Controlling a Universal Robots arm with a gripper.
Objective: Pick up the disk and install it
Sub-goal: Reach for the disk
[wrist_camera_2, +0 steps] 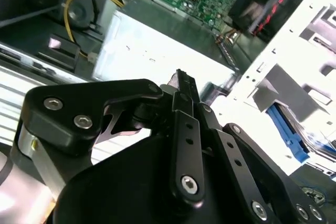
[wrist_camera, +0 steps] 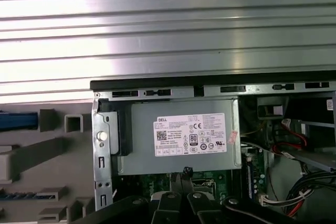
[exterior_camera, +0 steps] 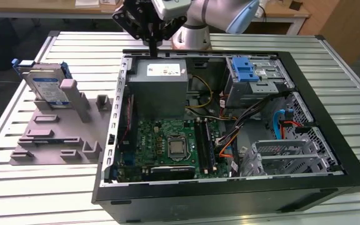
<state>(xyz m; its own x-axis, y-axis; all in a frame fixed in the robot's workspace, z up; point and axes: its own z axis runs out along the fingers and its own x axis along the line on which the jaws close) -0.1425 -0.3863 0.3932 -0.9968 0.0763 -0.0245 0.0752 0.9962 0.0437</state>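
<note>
Disk [exterior_camera: 47, 86] upright, blue-white label unreadable

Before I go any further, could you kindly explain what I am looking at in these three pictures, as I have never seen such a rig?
This is a single robot arm with a black gripper at its end. The exterior view comes from a camera off the arm. Both wrist views come from cameras riding on the arm, looking past the gripper. On the slatted metal table lies an open computer case, and the gripper hangs above its grey power supply. Its jaws are shut with nothing between them. The disk, silver with blue rails, stands upright in a grey holder to the exterior view's left of the case, untouched.
</note>
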